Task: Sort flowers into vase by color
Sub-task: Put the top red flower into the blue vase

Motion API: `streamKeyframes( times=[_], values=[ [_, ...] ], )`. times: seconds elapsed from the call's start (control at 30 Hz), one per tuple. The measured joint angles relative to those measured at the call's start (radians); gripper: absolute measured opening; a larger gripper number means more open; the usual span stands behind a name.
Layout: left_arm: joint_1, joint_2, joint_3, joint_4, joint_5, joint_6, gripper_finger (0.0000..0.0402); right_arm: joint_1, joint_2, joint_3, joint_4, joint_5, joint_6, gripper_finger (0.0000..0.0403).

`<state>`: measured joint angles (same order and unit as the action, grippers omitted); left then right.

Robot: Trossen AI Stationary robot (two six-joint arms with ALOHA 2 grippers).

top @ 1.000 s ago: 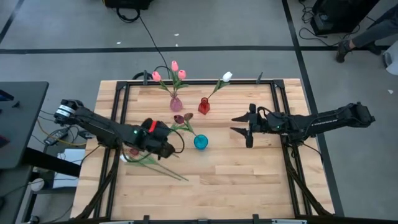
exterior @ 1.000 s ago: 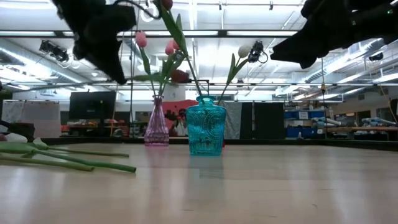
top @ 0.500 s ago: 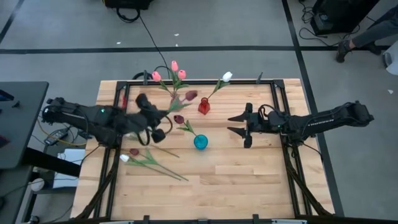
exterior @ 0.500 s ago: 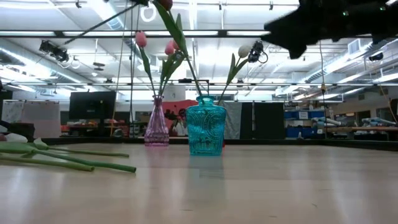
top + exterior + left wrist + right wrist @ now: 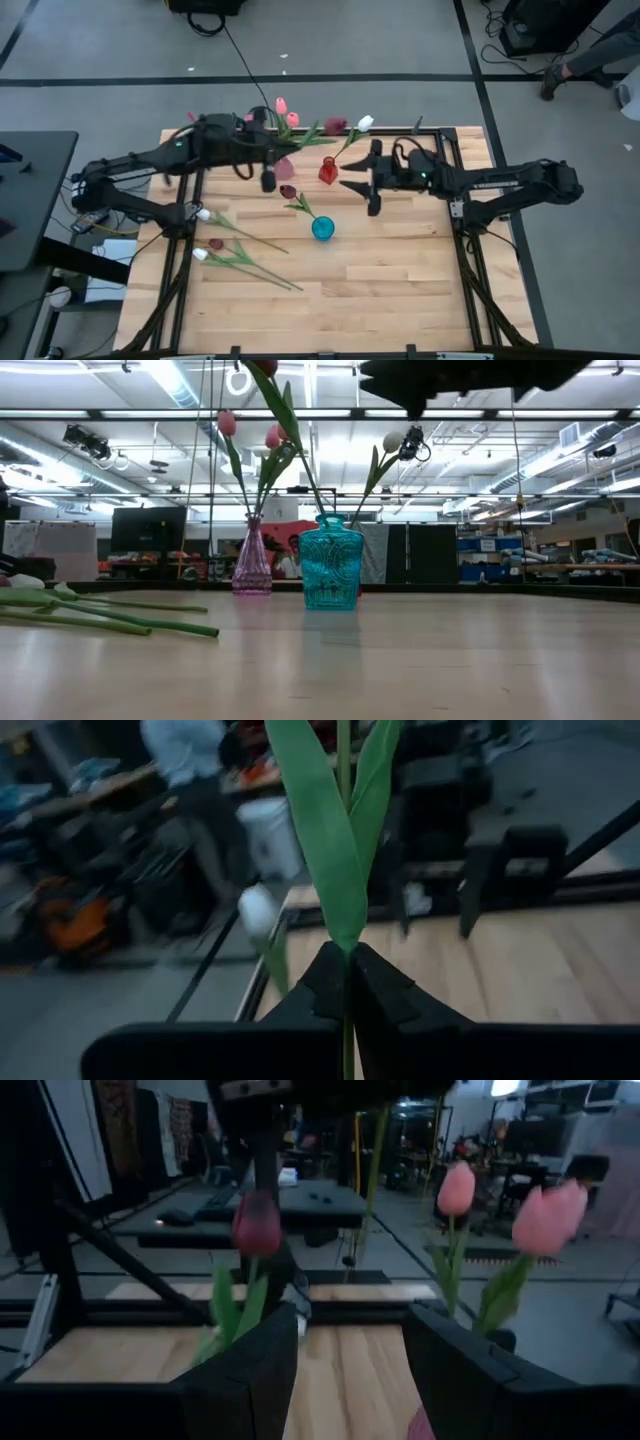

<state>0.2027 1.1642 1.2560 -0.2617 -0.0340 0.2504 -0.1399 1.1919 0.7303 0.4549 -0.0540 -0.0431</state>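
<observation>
Overhead, left end effector (image 5: 268,150) (fingers pinched) holds maroon tulip (image 5: 334,127) aloft.

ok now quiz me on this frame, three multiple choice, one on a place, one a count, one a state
1. Which vase holds the white tulip?
A. teal vase
B. pink vase
C. red vase

2. How many loose flowers lie flat on the table?
A. three
B. one
C. six

3. What is the left gripper doing?
A. open and empty
B. shut on a flower stem
C. shut on a vase neck

Answers:
1. C: in the high view its stem runs down into the red vase.
2. A: two white heads and one maroon head lie at the table's left side.
3. B: in the left wrist view the fingers pinch the held tulip by its green stem.
</observation>
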Motion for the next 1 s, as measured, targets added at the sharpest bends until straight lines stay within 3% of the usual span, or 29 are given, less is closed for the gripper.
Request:
streamKeyframes(
  times=[0.17, 0.37, 0.6, 1.0],
  values=[
    [0.039, 0.098, 0.000, 0.173, 0.144, 0.012, 0.0010, -0.039, 0.097, 0.115, -0.002, -0.026, -0.049, 0.0193],
    [0.053, 0.188, -0.002, 0.292, 0.209, 0.035, 0.0010, -0.043, 0.165, 0.186, 0.000, 0.005, -0.125, 0.0191],
    [0.053, 0.240, -0.002, 0.354, 0.263, 0.053, 0.0010, -0.044, 0.182, 0.200, 0.002, 0.092, -0.215, 0.0175],
    [0.053, 0.257, -0.002, 0.382, 0.275, 0.059, 0.0010, -0.039, 0.181, 0.200, 0.091, 0.080, -0.254, 0.0147]
  ],
)
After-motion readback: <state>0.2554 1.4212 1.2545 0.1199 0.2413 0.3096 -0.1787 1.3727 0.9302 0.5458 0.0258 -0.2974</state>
